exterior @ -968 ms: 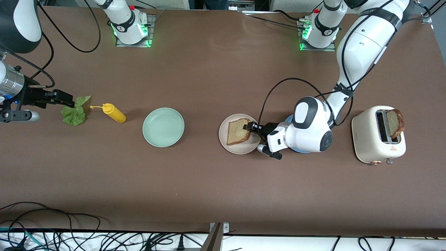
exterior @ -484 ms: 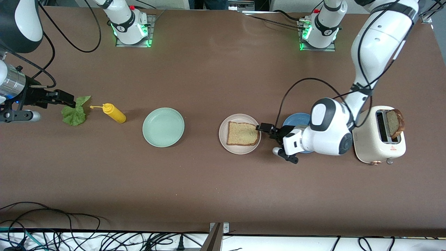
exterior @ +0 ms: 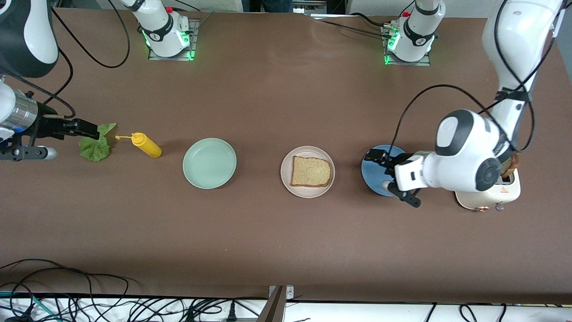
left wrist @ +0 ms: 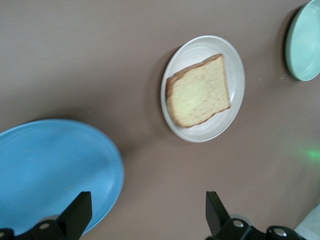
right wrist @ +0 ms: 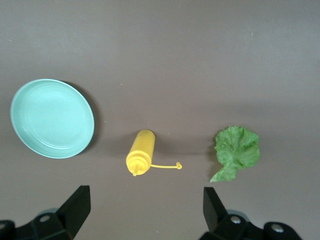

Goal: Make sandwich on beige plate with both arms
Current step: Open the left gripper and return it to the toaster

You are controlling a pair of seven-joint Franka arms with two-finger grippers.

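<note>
On the beige plate (exterior: 307,189), one bread slice (exterior: 311,171) now lies flat and released; the left gripper (exterior: 375,157), fingers spread and empty, has withdrawn to over the blue plate (exterior: 374,179), so the base layer is judged placed. The slice's slightly longer side runs along the table toward each arm's end, while well off toward the right arm's end the right gripper (exterior: 87,129), open, hovers at the lettuce leaf (exterior: 94,147).

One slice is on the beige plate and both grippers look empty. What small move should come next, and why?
Probably the right gripper should drop onto the lettuce leaf and close. It is open right by the leaf, and the bread slice on the beige plate is bare. The left gripper, open over the blue plate, holds nothing.
</note>
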